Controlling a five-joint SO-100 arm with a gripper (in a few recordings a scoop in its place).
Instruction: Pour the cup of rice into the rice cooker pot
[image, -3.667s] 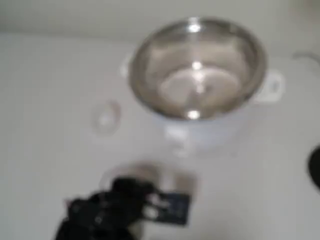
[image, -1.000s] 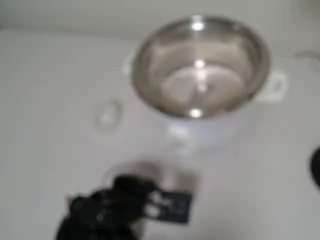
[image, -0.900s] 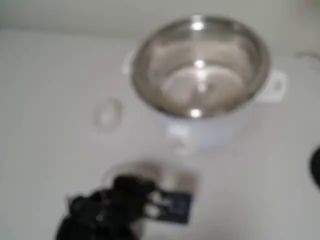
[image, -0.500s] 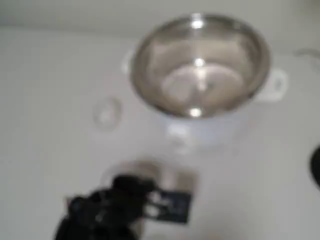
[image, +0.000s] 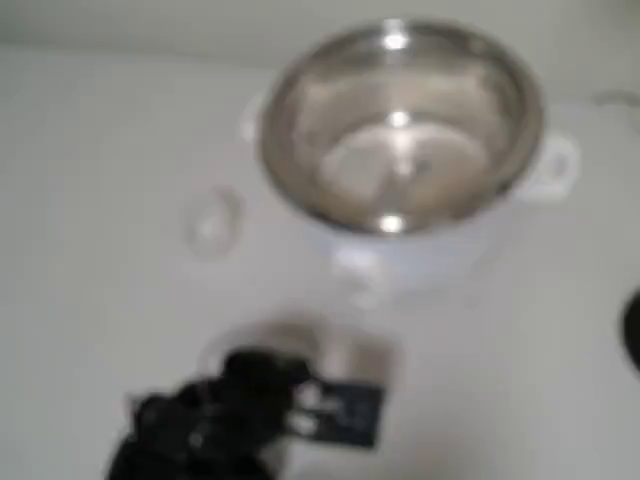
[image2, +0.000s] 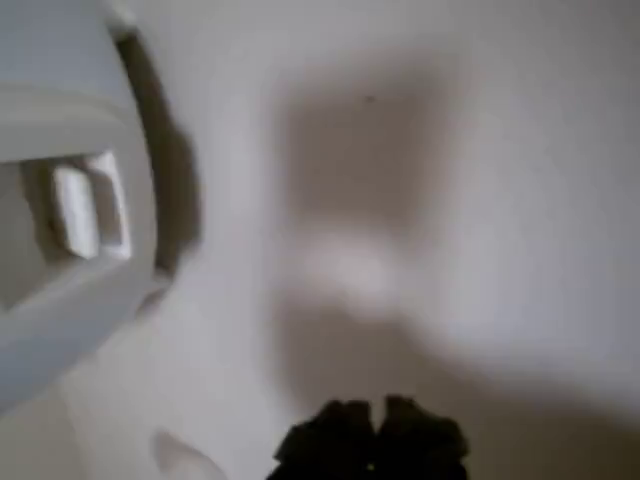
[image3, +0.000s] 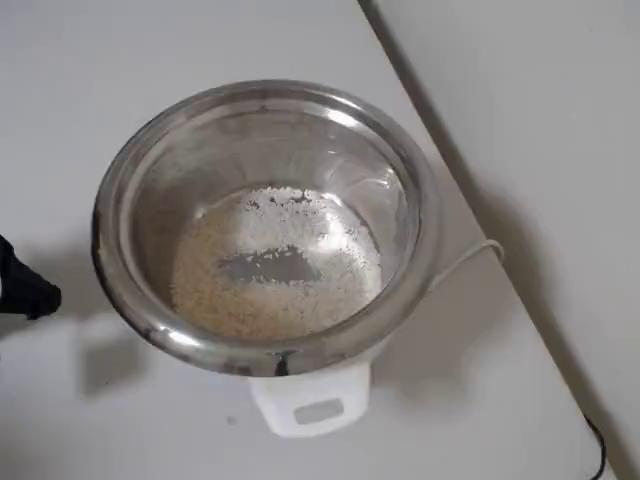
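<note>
The rice cooker pot (image: 400, 130) blocks the upper middle of the fixed view. In the overhead view, bare counter (image: 90, 200) spreads across the left half, broken only by the hand and what looks like the small clear cup (image: 214, 222), well apart from the pot. Open counter also separates pot and hand (image: 345, 412).

Fixed, overhead (closest) views share the rice cooker pot (image3: 265, 225); wrist view faces tabletop.

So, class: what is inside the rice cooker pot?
Rice lies thinly in the rice cooker pot, with a bare metal patch mid-floor; the near inner wall is hidden by the rim.
</note>
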